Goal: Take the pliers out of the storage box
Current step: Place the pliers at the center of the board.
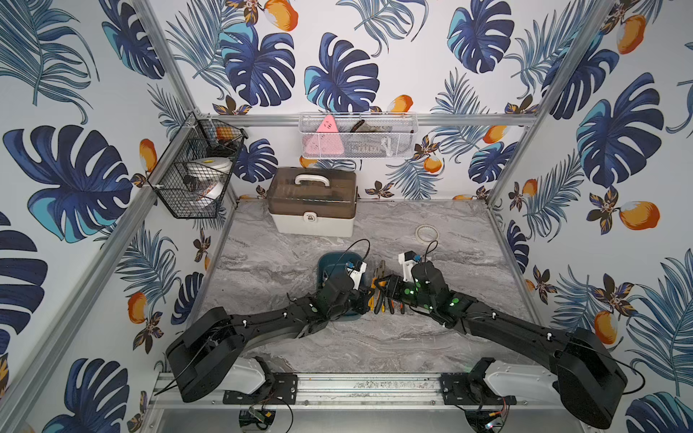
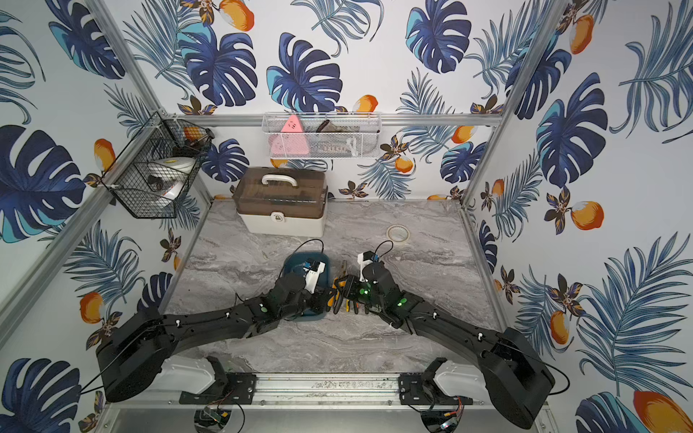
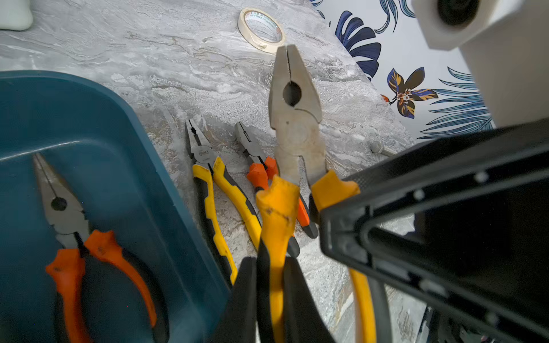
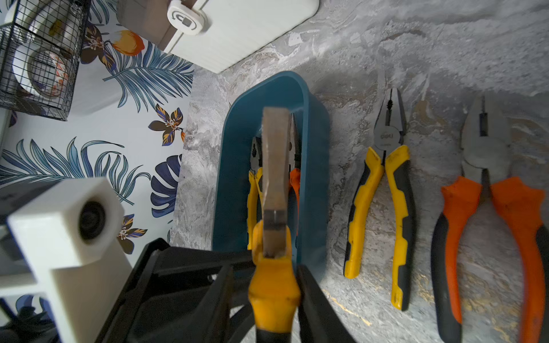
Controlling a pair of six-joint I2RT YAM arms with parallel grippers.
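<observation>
The raised pliers [image 3: 294, 118] hang off the bench [image 3: 178, 59], outside the box [image 3: 118, 166] and just beside its wall on the right arm's side, with their grey nose shut and pointing toward the tape roll [image 3: 261, 29]. Both arms meet on this one tool. The left fingers [image 3: 243, 297] are clamped together on one of its yellow handles, with that handle running down between them. The right fingers [image 4: 310, 303] are still closing around a yellow handle, just below the metal head, which shows edge-on in the right wrist view. In both top views the tool's nose [image 1: 381, 267] [image 2: 343, 268] sticks out beyond the two wrists toward the far end of the bench. Under and beside it two tools lie flat on the bench, side by side and noses the same way: the yellow pliers [image 4: 386, 184] nearer the box, and the orange pliers [image 4: 487, 193] beyond them. Two more lie inside the box, an orange pair [image 3: 74, 237] and a yellow pair [image 4: 252, 190], next to each other on its floor.
</observation>
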